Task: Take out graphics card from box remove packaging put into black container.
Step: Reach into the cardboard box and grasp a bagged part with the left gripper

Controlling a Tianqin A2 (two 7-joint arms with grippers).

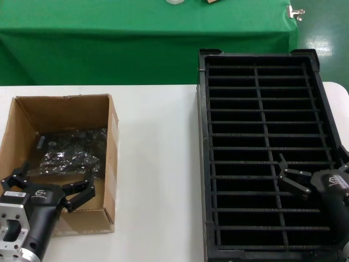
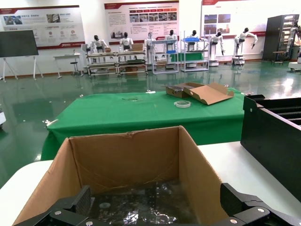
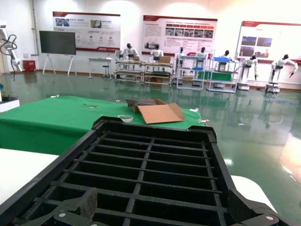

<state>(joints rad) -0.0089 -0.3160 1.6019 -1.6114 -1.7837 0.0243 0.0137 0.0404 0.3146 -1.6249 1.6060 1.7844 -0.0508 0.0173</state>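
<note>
I'm looking down at a brown corrugated box (image 1: 32,117) sitting open-topped on the white table (image 1: 158,164). Inside it, a crinkly, shiny bag (image 1: 73,153) is lying flat on the floor, dark and wrinkled; I can't make out the card through it. My left gripper (image 1: 48,185) is hovering over the box's near end, jaws spread wide and holding nothing, with the bag just beyond and below the fingertips. To the right, apart from the box, the black tray (image 1: 203,164) is showing its ribbed rectangular slots in two columns. My right gripper (image 1: 294,176) is hanging over the tray's near right part, jaws likewise released and empty.
</note>
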